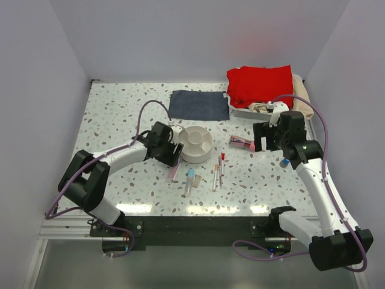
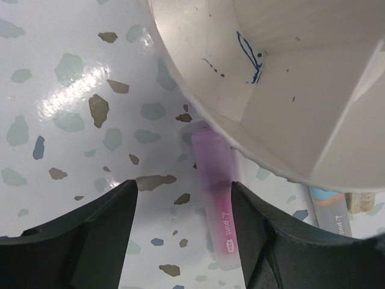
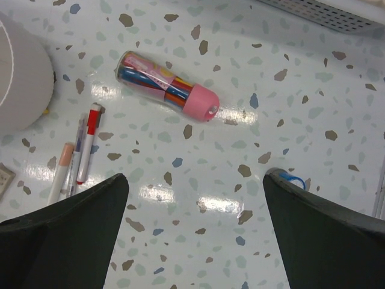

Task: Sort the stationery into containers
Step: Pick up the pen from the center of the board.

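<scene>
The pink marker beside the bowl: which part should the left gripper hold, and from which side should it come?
Take the pink marker by its free pale half, away from the bowl, whose rim crowds its darker end. It lies flat on the table, so come from above with the fingers across the barrel. The open left gripper straddles it, though off-centre.

- Speckled white table (image 1: 114, 120)
- Round off-white bowl (image 1: 195, 144), pink marker (image 2: 215, 180) just beside it
- Thin white pens (image 3: 88, 144) near the bowl
- Clear pink-capped tube (image 3: 168, 87)
- Folded dark-blue cloth (image 1: 198, 105)
- White basket (image 3: 325, 11)
</scene>
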Tool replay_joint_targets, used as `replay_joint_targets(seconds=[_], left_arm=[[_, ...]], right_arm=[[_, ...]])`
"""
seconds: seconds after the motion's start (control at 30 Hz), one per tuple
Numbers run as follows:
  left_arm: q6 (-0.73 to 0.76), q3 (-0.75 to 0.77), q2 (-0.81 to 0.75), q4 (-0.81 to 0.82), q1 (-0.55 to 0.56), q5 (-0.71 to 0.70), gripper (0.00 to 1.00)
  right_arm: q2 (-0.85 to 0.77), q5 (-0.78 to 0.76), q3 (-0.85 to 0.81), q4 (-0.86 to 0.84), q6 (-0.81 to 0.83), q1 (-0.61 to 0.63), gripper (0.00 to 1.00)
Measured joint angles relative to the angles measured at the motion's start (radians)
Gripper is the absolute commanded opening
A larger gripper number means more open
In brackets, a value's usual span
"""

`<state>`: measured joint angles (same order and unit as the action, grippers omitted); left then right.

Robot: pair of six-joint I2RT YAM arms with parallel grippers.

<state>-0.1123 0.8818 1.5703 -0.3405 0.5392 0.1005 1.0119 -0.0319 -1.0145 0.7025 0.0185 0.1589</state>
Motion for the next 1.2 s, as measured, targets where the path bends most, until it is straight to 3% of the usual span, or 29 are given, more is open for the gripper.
replay_joint_targets(seconds=[0.37,0.53,0.73,0.77,0.87,1.03,1.2], left_arm=[[0.000,-0.013,0.027,0.017,0.014,-0.009,0.68],[-0.001,-0.013,0.052,0.043,0.019,-0.012,0.62],[-0.001,-0.013,0.063,0.075,0.019,-0.016,0.31],[0.000,-0.013,0.065,0.079,0.020,-0.013,0.19],[0.000,-0.019,0.064,0.090,0.020,0.002,0.00],[0.004,-0.043,0.031,0.072,0.019,0.019,0.00],[0.028,-0.010,-0.047,-0.097,-0.001,0.053,0.00]], right_arm=[[-0.025,-0.001,0.021,-0.001,0.000,0.000,0.99],[-0.026,-0.001,0.028,0.000,0.000,0.000,0.99],[-0.026,-0.003,0.028,0.000,0.000,0.000,0.99],[-0.026,-0.003,0.028,0.000,0.000,0.000,0.99],[-0.026,-0.003,0.028,0.000,0.000,0.000,0.99],[-0.026,-0.003,0.028,0.000,-0.001,-0.001,0.98],[-0.012,-0.003,0.027,0.001,0.000,-0.002,0.98]])
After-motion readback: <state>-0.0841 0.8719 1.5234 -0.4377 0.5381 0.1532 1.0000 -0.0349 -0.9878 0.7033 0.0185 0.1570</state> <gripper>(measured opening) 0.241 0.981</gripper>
